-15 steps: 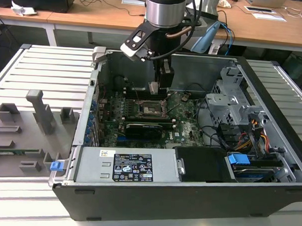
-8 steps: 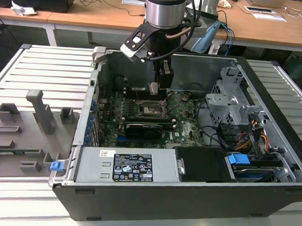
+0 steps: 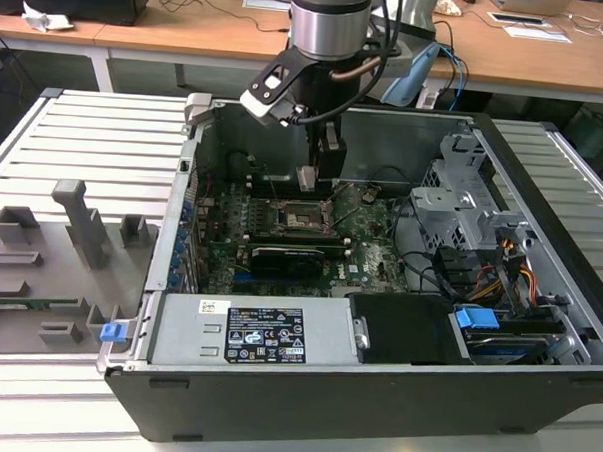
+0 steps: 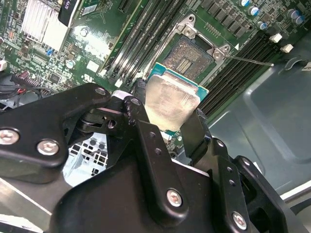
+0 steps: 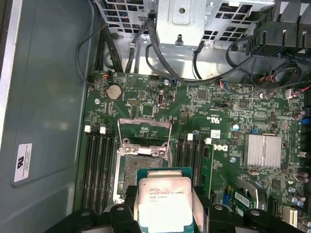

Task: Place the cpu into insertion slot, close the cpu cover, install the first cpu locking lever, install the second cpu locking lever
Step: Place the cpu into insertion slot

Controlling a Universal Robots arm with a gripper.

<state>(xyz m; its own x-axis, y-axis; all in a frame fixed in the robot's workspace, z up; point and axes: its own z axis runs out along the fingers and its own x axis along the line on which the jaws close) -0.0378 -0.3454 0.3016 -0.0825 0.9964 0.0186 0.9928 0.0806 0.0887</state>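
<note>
My gripper (image 3: 314, 179) is shut on the cpu (image 3: 307, 176), a small square chip with a dull silver top, inside the open computer case. In both wrist views the cpu (image 4: 170, 102) (image 5: 165, 199) sits between the two black fingers (image 4: 197, 128) (image 5: 127, 200), hanging just above the motherboard. It is close beside the open insertion slot (image 4: 192, 56) (image 5: 143, 167) (image 3: 304, 218), and partly overlaps it in the first wrist view. The cpu cover (image 5: 146, 130), a thin metal frame, stands swung open at the slot's far edge. A thin locking lever (image 4: 250, 59) sticks out sideways from the slot.
Memory slots (image 5: 97, 165) flank the slot on both sides. A long black card (image 3: 290, 258) lies in front of it, a drive cage (image 3: 462, 208) with cables stands at the exterior view's right, and a power supply (image 3: 267, 335) is in front. A grey fixture plate (image 3: 50, 255) lies outside the case.
</note>
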